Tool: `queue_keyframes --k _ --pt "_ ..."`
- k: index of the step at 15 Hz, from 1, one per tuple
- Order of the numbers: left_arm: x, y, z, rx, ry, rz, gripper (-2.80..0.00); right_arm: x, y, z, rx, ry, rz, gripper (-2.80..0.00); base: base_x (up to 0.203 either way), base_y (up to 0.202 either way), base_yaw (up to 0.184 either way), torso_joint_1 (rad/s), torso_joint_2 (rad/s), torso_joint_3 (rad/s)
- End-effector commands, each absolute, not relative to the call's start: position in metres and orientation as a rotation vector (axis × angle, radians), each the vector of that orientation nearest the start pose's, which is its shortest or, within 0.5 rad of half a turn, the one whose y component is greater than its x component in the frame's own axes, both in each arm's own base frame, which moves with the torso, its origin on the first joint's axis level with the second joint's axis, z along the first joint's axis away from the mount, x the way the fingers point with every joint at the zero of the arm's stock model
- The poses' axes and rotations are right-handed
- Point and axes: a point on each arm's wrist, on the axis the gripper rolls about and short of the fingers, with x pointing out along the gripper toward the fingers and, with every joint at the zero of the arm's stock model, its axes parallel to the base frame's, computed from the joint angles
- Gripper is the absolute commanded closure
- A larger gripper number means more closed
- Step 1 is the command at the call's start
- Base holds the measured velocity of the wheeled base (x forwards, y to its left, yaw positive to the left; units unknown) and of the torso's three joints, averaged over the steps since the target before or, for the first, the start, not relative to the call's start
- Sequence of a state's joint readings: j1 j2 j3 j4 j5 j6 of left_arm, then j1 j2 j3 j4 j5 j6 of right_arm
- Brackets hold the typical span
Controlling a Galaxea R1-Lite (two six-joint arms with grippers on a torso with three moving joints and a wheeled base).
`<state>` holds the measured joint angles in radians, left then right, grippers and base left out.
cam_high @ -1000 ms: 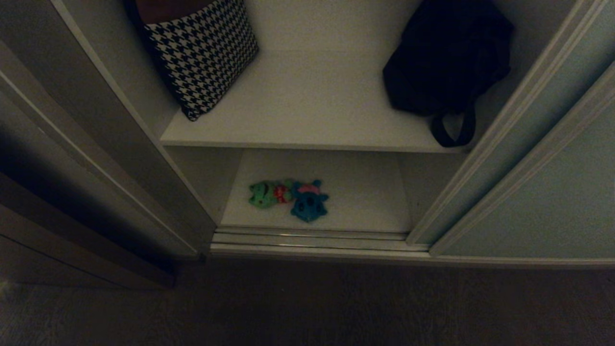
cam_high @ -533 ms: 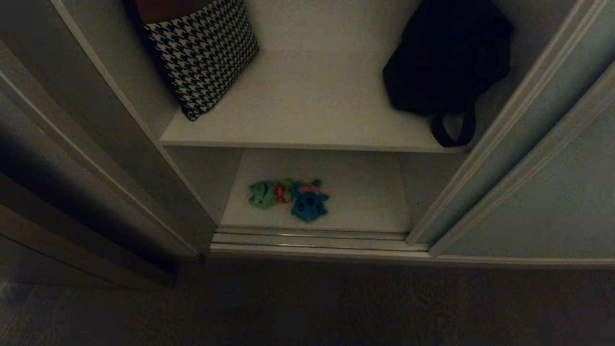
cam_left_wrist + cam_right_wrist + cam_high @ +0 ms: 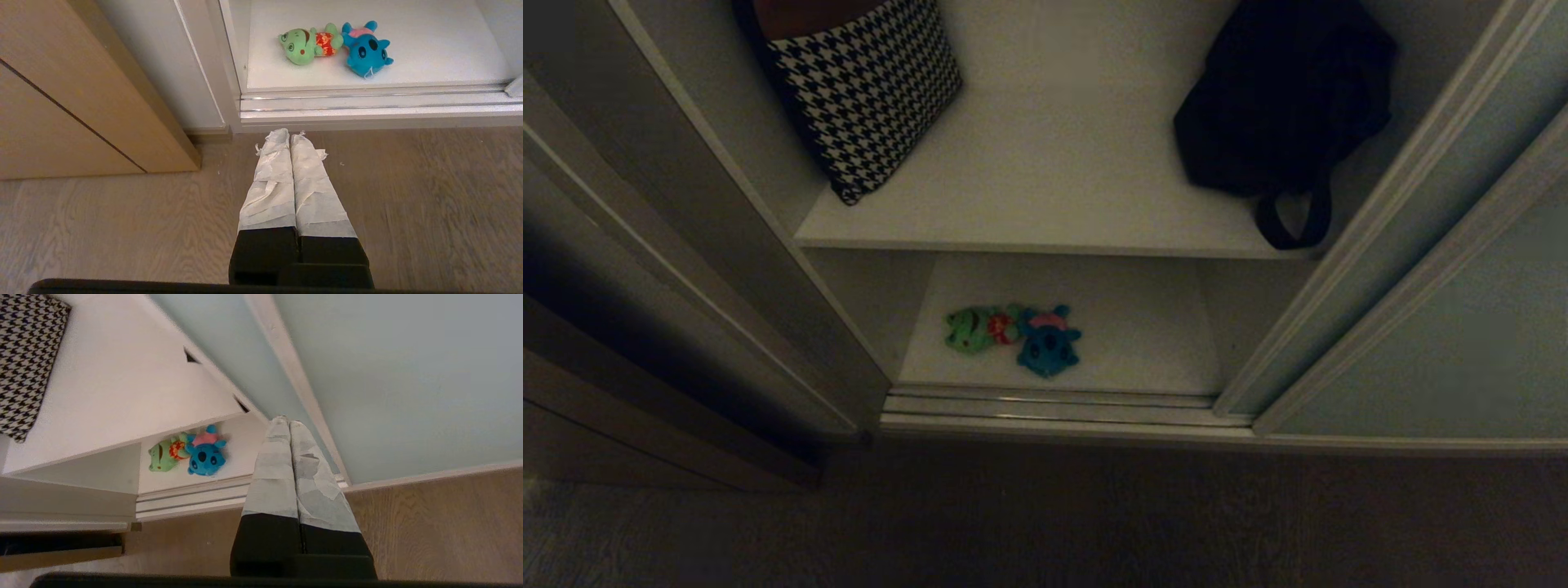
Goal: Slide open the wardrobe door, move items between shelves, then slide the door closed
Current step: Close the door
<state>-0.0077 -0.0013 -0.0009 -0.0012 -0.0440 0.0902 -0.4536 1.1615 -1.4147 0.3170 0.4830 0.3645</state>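
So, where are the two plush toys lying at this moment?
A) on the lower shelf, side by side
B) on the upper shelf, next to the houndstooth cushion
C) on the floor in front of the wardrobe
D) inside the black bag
A: the green plush toy and the blue plush toy lie touching each other on the lower shelf, under the upper shelf.

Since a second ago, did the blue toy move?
No. The blue toy lies against the green toy, same spot near the lower shelf's front edge.
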Motion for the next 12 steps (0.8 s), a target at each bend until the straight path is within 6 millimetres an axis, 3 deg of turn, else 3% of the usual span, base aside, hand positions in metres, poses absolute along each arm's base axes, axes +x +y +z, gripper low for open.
queue_keyframes --k 1,12 --pt "-0.023 -0.001 0.076 0.091 -0.005 -0.052 0.00 0.133 -0.053 0.382 0.405 0.081 0.022 0.00 0.000 0.000 0.000 0.000 0.00 0.000" --pt "-0.023 -0.001 0.076 0.091 -0.005 -0.052 0.00 0.167 -0.067 0.370 0.406 0.090 0.019 0.00 0.000 0.000 0.000 0.000 0.00 0.000"
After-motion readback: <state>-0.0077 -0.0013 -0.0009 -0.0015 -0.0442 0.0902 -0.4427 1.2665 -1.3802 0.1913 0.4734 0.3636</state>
